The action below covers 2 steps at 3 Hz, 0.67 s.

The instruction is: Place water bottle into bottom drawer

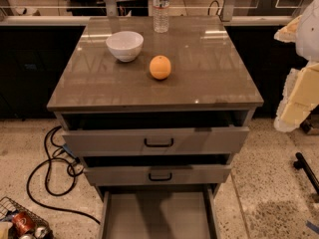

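Water bottle [160, 9] untouched; nothing placed yet.
It stands well left of the gripper [299, 101], which is open and empty; bottom drawer [158, 215] open, lower centre.

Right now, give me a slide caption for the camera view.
Water bottle at the back of the cabinet top, bottom drawer pulled open, pincer off to the right.
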Motion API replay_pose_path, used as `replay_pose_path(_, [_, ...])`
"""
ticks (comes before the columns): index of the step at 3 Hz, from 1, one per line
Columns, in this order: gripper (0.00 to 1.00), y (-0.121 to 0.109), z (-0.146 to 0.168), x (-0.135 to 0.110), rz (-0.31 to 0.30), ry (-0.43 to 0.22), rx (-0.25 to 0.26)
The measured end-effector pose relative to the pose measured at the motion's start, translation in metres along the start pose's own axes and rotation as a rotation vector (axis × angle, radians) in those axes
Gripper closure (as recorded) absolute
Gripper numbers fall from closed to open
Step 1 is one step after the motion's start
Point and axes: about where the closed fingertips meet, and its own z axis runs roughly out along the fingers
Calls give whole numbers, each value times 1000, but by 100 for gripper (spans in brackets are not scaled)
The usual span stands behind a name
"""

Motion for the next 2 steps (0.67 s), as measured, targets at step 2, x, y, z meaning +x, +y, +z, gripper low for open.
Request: replay_pose_path(2, [0,-26,-4,-5,14,-49,81])
